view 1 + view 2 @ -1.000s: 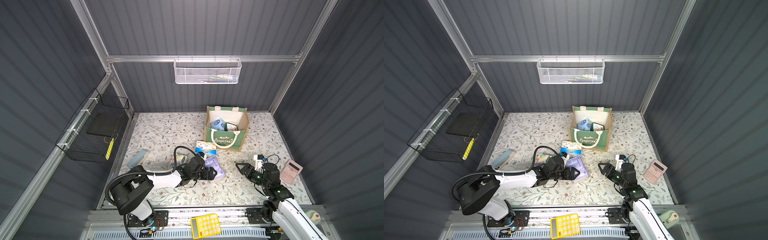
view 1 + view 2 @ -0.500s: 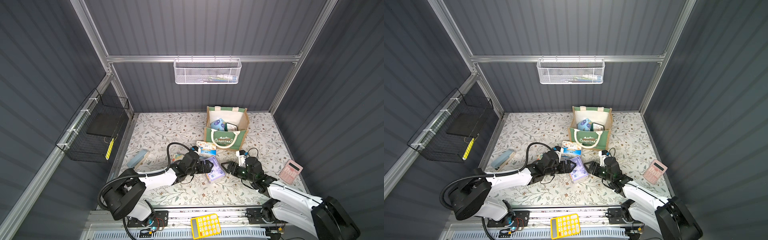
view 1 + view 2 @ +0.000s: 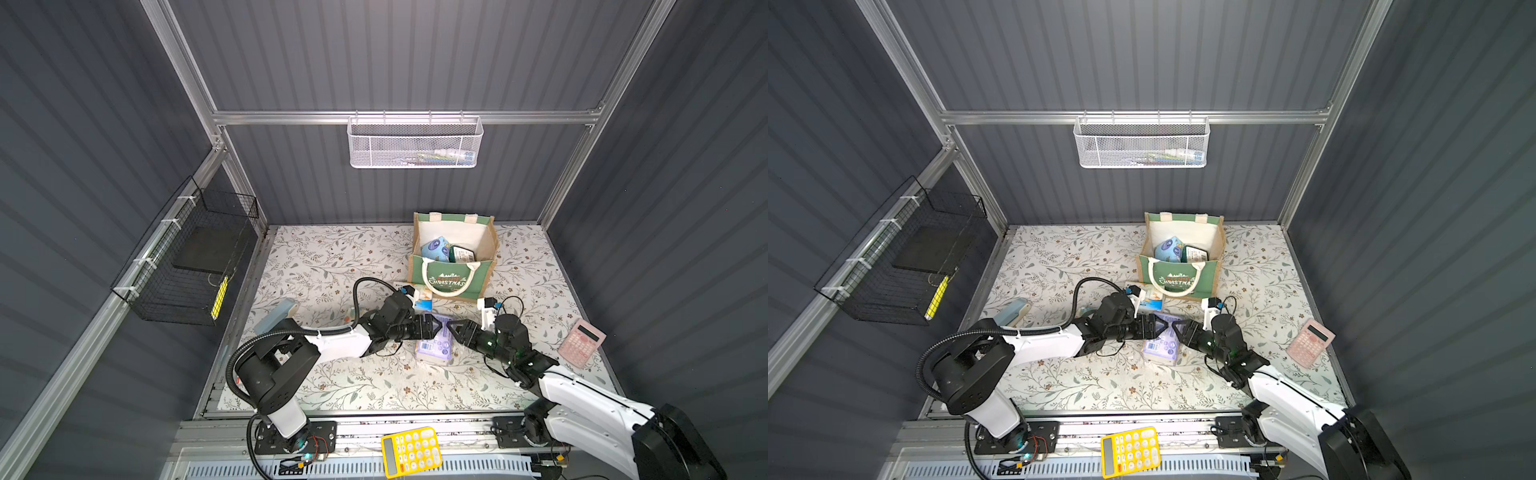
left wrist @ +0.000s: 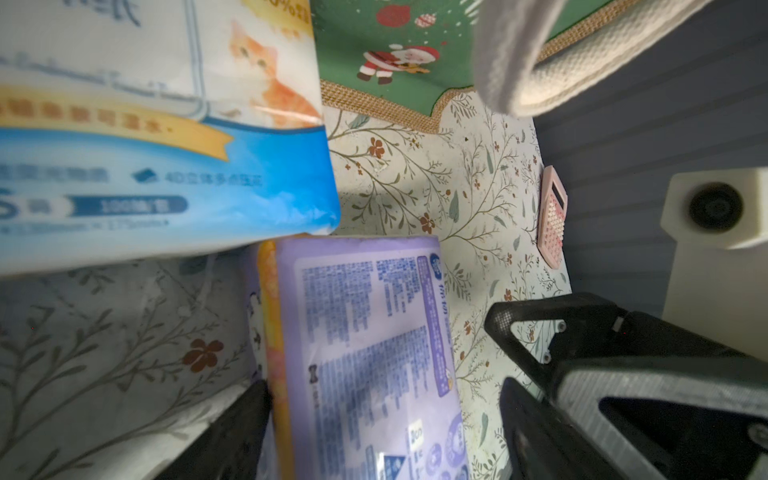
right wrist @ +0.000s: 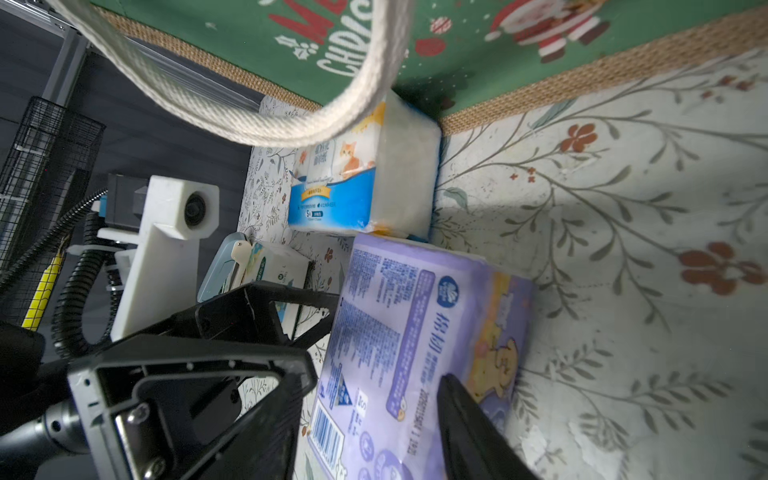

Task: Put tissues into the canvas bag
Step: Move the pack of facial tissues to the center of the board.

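Note:
A lavender tissue pack [image 3: 434,347] [image 3: 1163,347] lies on the floral mat in front of the canvas bag [image 3: 453,282] [image 3: 1179,282]. My left gripper [image 3: 433,326] [image 4: 384,384] straddles one end of it, open, with a gap at one finger. From the right my right gripper [image 3: 455,332] [image 5: 378,378] has one finger by an edge of the pack [image 5: 415,332] and the other over its face. A white-blue-orange pack [image 3: 424,300] [image 5: 353,183] leans at the bag's front. A light blue pack [image 3: 434,249] and a dark green pack [image 3: 462,253] sit inside the bag.
A pink calculator [image 3: 582,343] lies at the right of the mat, a yellow calculator [image 3: 411,451] on the front rail. A pale blue flat object [image 3: 276,316] lies at the left. A white mesh basket [image 3: 415,143] and a black wire basket [image 3: 191,262] hang on the walls.
My right arm has swung in from the right to the lavender pack and its jaws have narrowed. The left gripper shifted a little at the pack and closed slightly.

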